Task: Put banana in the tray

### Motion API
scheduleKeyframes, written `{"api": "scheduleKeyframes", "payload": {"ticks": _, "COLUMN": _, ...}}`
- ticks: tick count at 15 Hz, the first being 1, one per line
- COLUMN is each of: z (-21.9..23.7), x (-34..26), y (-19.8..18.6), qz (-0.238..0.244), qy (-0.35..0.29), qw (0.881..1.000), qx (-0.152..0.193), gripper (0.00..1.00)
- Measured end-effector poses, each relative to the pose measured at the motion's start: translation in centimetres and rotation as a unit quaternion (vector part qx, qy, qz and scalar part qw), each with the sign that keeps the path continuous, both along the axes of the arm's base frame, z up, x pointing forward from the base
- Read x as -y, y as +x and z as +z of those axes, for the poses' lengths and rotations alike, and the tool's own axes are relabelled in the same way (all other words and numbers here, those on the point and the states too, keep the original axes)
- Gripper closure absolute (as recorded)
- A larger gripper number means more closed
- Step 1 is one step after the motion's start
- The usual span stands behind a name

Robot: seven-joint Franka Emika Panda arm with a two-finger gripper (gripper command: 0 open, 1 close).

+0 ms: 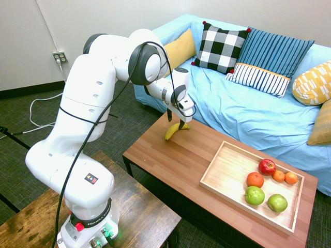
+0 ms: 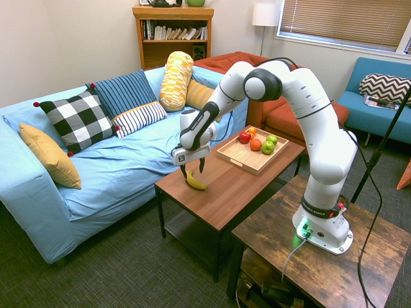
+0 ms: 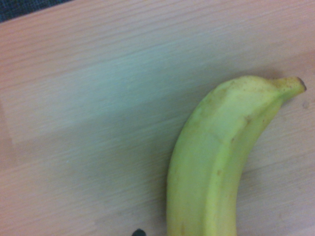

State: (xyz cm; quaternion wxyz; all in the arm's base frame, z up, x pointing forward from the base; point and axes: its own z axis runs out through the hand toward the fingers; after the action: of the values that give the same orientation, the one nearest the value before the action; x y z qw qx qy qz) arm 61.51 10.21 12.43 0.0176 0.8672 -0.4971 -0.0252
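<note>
With the end effector (image 2: 194,172) open above the banana (image 2: 196,183) on the table (image 1: 155,146) — well apart from the tray (image 1: 208,179) — an off-centre descent could let one finger press the curved fruit and roll it aside.

Yellow is seen on the banana (image 1: 177,130), pale wood tones on the tray (image 1: 217,175), reddish brown on the surface (image 1: 155,142); the sofa (image 1: 222,98) is covered in light blue, and one cushion (image 1: 220,47) is patterned in black-and-white checks
</note>
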Motion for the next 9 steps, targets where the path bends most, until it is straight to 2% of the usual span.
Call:
{"api": "scheduleKeyframes", "payload": {"ticks": 1, "z": -0.8, "x": 0.0, "y": 0.1, "qz": -0.005, "qy": -0.002, "qw": 1.000, "qx": -0.002, "gripper": 0.00}}
{"api": "scheduleKeyframes", "payload": {"ticks": 2, "z": -1.5, "x": -0.1, "y": 0.2, "qz": -0.007, "qy": -0.001, "qw": 1.000, "qx": -0.005, "gripper": 1.00}}
{"api": "scheduleKeyframes", "payload": {"ticks": 9, "z": -3.4, "x": -1.2, "y": 0.1, "qz": -0.012, "qy": -0.001, "qw": 1.000, "qx": -0.014, "gripper": 1.00}}
